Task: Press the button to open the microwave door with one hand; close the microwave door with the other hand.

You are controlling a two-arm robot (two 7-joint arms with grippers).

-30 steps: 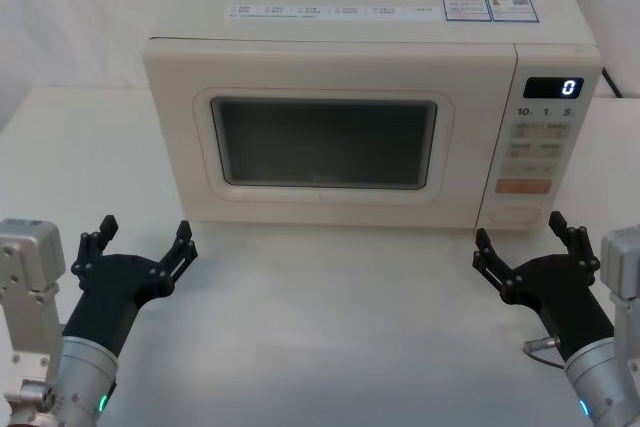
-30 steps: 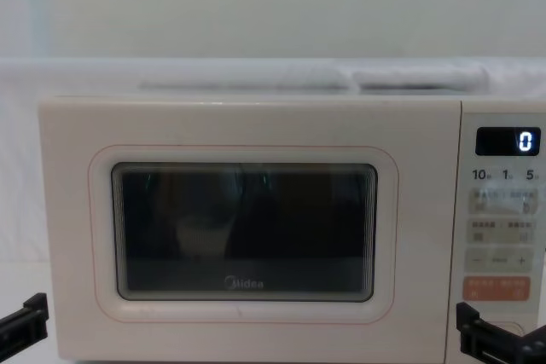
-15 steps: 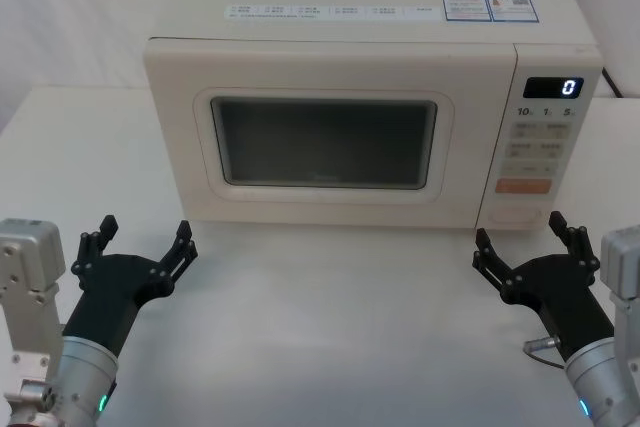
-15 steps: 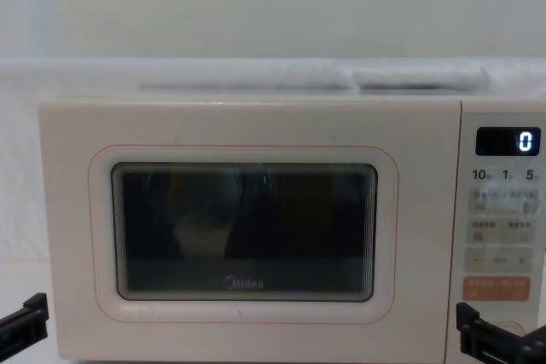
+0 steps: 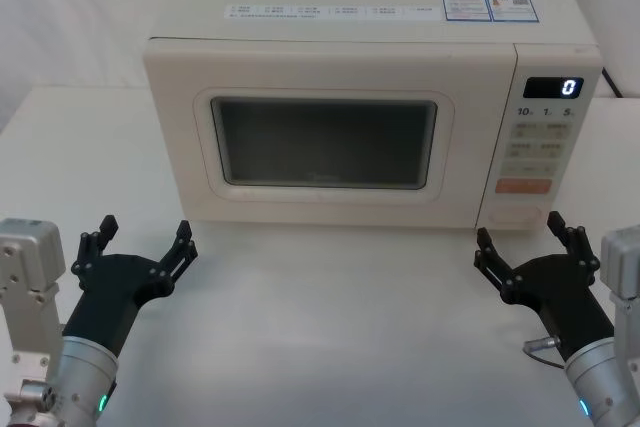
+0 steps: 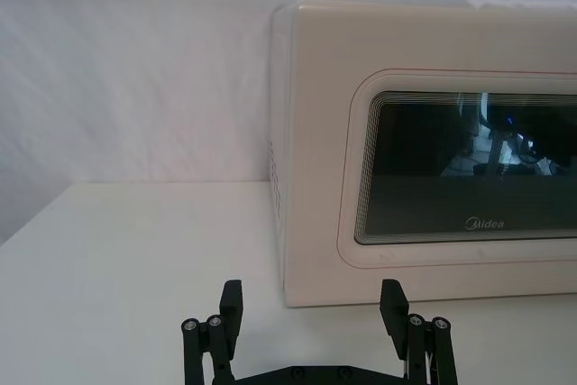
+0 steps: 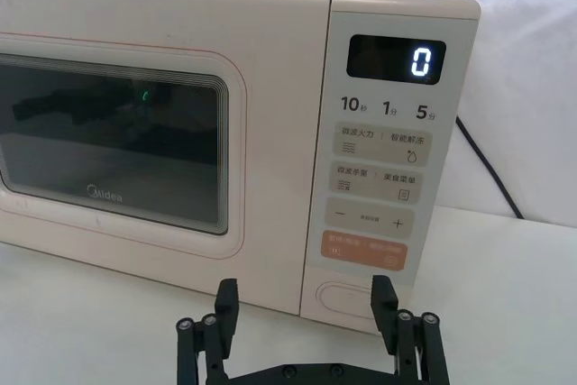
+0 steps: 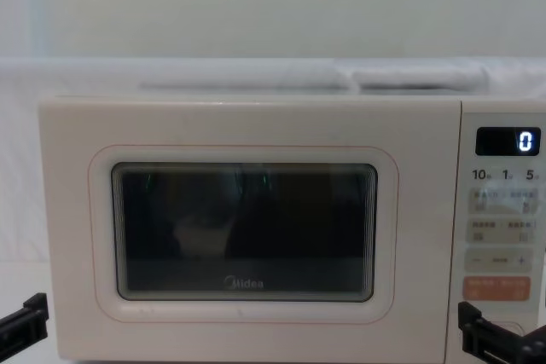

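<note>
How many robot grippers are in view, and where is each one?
2. The left gripper hovers open over the table before the microwave's left front corner; the right gripper hovers open just before the control panel.

White table (image 5: pixel 330 317), carrying a cream microwave (image 5: pixel 360 137) at its far middle.

I count one microwave (image 5: pixel 370 127), one microwave door (image 5: pixel 320 132) on it, one lit display (image 5: pixel 553 88) reading zero, two grippers, left gripper (image 5: pixel 140 247) and right gripper (image 5: pixel 528 240), one table (image 5: pixel 330 327).
</note>
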